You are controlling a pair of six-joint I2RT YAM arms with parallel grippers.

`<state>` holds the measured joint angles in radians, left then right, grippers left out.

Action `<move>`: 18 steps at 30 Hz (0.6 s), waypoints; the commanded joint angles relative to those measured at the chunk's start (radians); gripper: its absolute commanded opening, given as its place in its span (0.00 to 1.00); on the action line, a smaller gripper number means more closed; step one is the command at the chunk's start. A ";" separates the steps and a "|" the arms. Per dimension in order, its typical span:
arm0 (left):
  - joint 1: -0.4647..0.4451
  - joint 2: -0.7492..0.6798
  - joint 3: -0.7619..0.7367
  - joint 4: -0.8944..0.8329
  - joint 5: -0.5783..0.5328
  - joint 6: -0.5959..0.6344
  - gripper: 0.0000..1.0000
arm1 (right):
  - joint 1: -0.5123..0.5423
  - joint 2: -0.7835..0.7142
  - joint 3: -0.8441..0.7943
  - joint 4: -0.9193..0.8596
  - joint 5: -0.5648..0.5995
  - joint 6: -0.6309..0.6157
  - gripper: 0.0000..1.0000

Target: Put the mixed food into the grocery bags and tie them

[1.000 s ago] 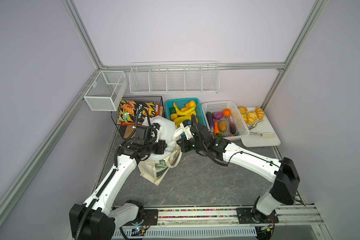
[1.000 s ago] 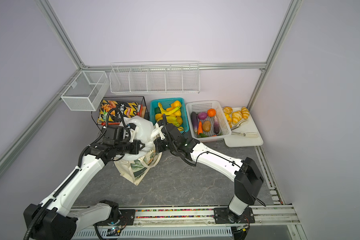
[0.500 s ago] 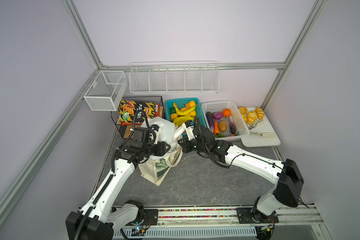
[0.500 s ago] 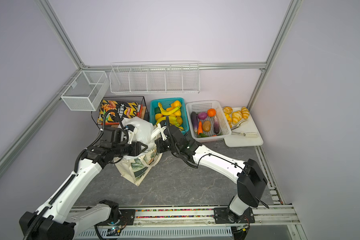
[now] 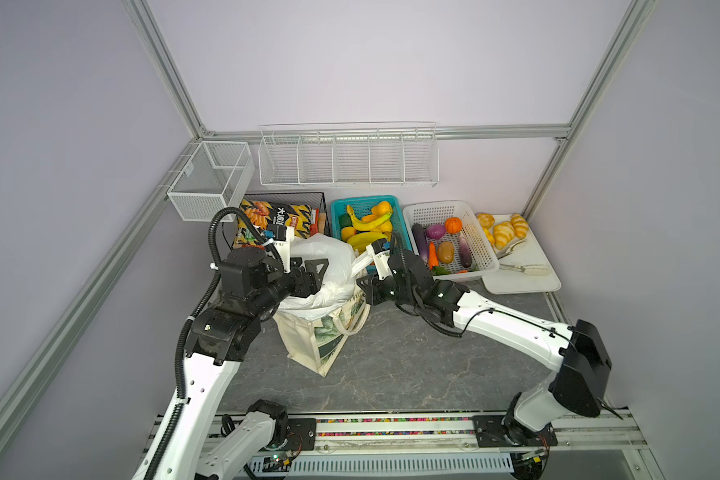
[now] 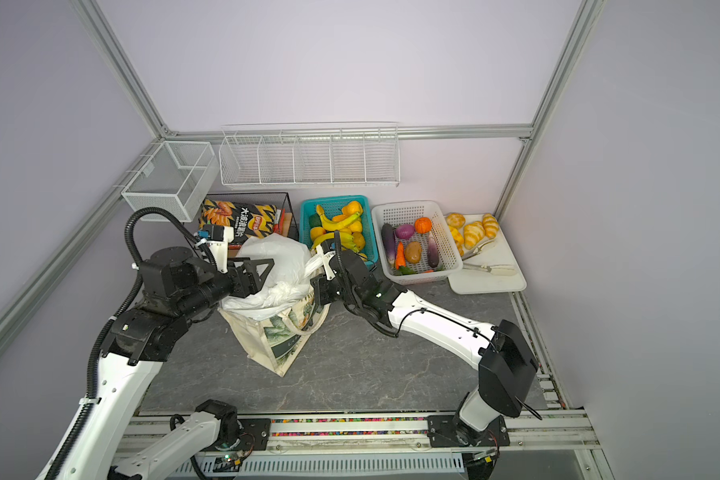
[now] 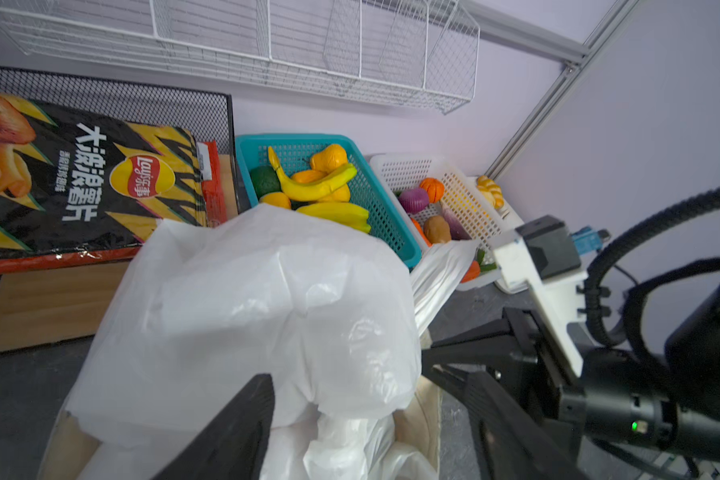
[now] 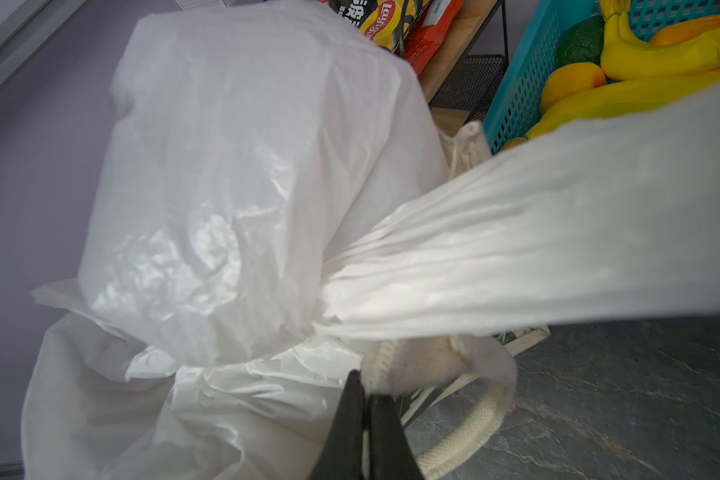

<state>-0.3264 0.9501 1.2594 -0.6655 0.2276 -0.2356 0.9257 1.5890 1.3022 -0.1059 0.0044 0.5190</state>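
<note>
A cream canvas tote [image 5: 321, 340] [image 6: 275, 345] stands on the dark table with a crinkly white plastic bag [image 5: 329, 257] [image 6: 279, 257] bulging out of its top. My left gripper [image 5: 314, 276] [image 7: 362, 419] is open, its fingers either side of the plastic bag's bunched neck and not pressing it. From the right, my right gripper [image 5: 362, 289] [image 8: 364, 411] is shut on a thin pale strip. The plastic bag's handle [image 8: 516, 232] runs taut past it, above the tote's rope handle [image 8: 466, 432]. The mixed food is hidden.
Along the back wall stand a black mesh rack with a black-and-yellow chip bag [image 5: 275, 216], a teal basket [image 5: 398, 208] of bananas and oranges, a white basket [image 5: 481, 245] of vegetables and a white tray [image 5: 533, 282] with bread. Wire shelves [image 5: 348, 158] hang above.
My left gripper has opened, let go of the plastic bag and risen. The right gripper stays shut, holding the handle taut.
</note>
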 commanded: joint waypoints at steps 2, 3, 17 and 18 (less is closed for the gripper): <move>0.006 0.172 0.110 0.018 -0.025 -0.039 0.70 | -0.001 -0.040 -0.015 0.075 0.016 -0.026 0.07; 0.006 0.220 0.139 -0.008 -0.048 -0.037 0.67 | 0.000 -0.040 -0.017 0.075 0.014 -0.025 0.07; 0.005 0.360 -0.055 -0.195 -0.020 -0.001 0.44 | -0.001 -0.065 -0.036 0.099 0.051 -0.048 0.07; 0.004 0.361 -0.082 -0.188 -0.018 -0.002 0.44 | -0.002 -0.065 -0.036 0.100 0.052 -0.050 0.07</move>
<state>-0.3244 1.3087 1.2430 -0.7856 0.1913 -0.2432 0.9257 1.5749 1.2747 -0.0883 0.0154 0.4938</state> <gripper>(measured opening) 0.440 0.069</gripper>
